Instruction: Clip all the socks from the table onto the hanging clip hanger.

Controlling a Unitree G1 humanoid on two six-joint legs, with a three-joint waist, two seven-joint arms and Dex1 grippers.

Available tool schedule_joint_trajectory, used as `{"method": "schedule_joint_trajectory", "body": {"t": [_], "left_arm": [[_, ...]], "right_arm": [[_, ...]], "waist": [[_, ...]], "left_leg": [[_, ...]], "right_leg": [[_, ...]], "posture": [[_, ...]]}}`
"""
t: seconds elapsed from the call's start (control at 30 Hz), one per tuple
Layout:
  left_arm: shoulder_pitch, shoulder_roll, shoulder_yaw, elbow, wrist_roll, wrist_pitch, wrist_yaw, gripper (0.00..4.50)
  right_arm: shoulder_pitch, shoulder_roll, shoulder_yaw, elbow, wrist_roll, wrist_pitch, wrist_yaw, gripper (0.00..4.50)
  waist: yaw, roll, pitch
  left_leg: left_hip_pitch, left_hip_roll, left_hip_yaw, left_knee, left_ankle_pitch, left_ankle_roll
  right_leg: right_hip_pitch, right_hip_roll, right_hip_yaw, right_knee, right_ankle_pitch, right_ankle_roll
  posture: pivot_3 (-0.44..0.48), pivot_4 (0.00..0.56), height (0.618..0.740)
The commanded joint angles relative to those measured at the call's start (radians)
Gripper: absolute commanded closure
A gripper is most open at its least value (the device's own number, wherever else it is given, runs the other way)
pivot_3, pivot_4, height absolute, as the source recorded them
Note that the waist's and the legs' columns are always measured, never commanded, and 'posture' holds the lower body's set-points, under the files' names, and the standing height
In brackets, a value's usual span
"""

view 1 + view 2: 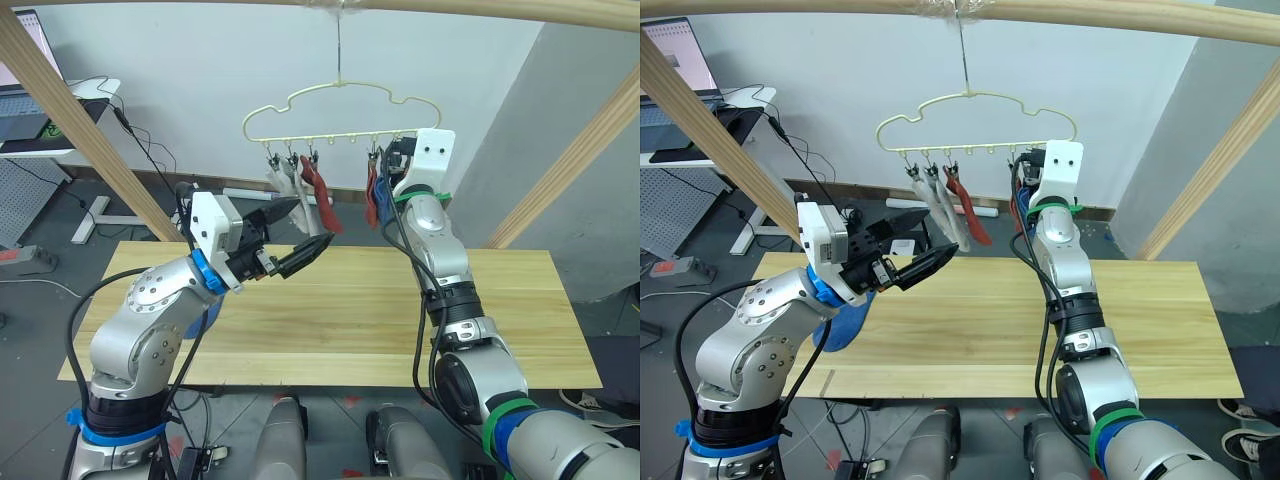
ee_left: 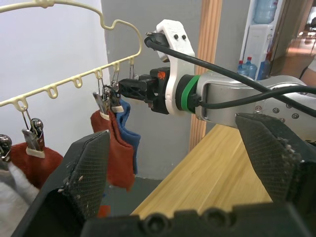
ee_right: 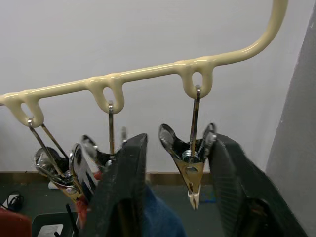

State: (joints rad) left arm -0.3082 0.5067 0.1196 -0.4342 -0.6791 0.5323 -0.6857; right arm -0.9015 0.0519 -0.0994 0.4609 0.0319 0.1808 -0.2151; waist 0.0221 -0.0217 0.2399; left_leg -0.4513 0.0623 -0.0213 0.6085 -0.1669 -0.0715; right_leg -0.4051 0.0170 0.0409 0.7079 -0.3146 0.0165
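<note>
Socks hang on the clip hanger (image 1: 340, 115) in the eye view: two grey, one red, then red and blue at the right end. A blue sock (image 1: 845, 315) lies on the table (image 1: 340, 310) at 9 o'clock. It looks soft and light; I would pinch its cuff.

Left wrist view: left gripper (image 2: 182, 163) is spread wide, holding nothing.

Right wrist view: right gripper (image 3: 175, 190) fingers are apart around the last clip (image 3: 190, 170), which holds nothing.

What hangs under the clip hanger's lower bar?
Under the clip hanger: two grey socks, two rust-red socks and one blue sock. The right hand straddles an end clip; anything in it is hidden.
</note>
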Motion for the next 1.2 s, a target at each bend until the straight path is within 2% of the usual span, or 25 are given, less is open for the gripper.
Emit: {"method": "schedule_joint_trajectory", "body": {"t": [0.03,0.1,0.13,0.67,0.7,0.83,1.2], "left_arm": [[0.0,0.0,0.001,-0.042,0.0,-0.019,0.006,0.0],[0.004,-0.001,0.0,-0.044,0.0,-0.02,0.006,0.0],[0.006,-0.002,0.0,-0.045,0.0,-0.021,0.006,0.0],[0.015,-0.001,-0.004,-0.043,0.002,-0.029,0.001,0.0],[0.015,-0.001,-0.004,-0.043,0.002,-0.029,-0.001,0.0],[0.013,0.0,-0.008,-0.038,0.005,-0.035,-0.004,0.0],[0.015,0.0,-0.008,-0.037,0.007,-0.036,-0.005,0.0]], "right_arm": [[-0.033,-0.002,-0.005,-0.014,0.008,-0.028,0.007,3.77],[-0.033,-0.004,-0.004,-0.013,0.007,-0.028,0.007,4.35],[-0.033,-0.005,-0.004,-0.012,0.006,-0.028,0.008,4.38],[-0.009,-0.014,0.012,-0.031,-0.014,-0.001,0.022,4.38],[-0.009,-0.013,0.013,-0.033,-0.014,-0.002,0.023,3.64],[-0.011,-0.015,0.015,-0.034,-0.022,-0.005,0.018,2.4],[-0.024,-0.017,0.017,-0.019,-0.031,-0.018,0.015,2.4]], "waist": [[0.0,0.0,0.0],[0.0,0.0,0.0],[0.0,0.0,0.0],[0.001,0.0,0.0],[0.001,0.0,0.0],[0.001,0.0,0.0],[0.001,0.0,0.0]], "left_leg": [[0.0,0.0,0.0,0.0,0.0,0.0],[0.0,0.0,0.0,0.0,0.0,0.0],[0.0,0.0,0.0,0.0,0.0,0.0],[0.0,0.0,0.0,0.0,0.0,0.0],[0.0,0.0,0.0,0.0,0.0,0.0],[0.0,0.0,0.0,0.0,0.0,0.0],[0.0,0.0,0.0,0.0,0.0,0.0]], "right_leg": [[0.0,0.0,0.0,0.0,0.0,0.0],[0.0,0.0,0.0,0.0,0.0,0.0],[0.0,0.0,0.0,0.0,0.0,0.0],[0.0,0.0,0.0,0.0,0.0,0.0],[0.0,0.0,0.0,0.0,0.0,0.0],[0.0,0.0,0.0,0.0,0.0,0.0],[0.0,0.0,0.0,0.0,0.0,0.0]], "posture": [[0.173,0.231,0.74],[0.173,0.231,0.74],[0.172,0.232,0.74],[0.169,0.231,0.74],[0.166,0.229,0.74],[0.166,0.229,0.74],[0.167,0.229,0.74]]}}
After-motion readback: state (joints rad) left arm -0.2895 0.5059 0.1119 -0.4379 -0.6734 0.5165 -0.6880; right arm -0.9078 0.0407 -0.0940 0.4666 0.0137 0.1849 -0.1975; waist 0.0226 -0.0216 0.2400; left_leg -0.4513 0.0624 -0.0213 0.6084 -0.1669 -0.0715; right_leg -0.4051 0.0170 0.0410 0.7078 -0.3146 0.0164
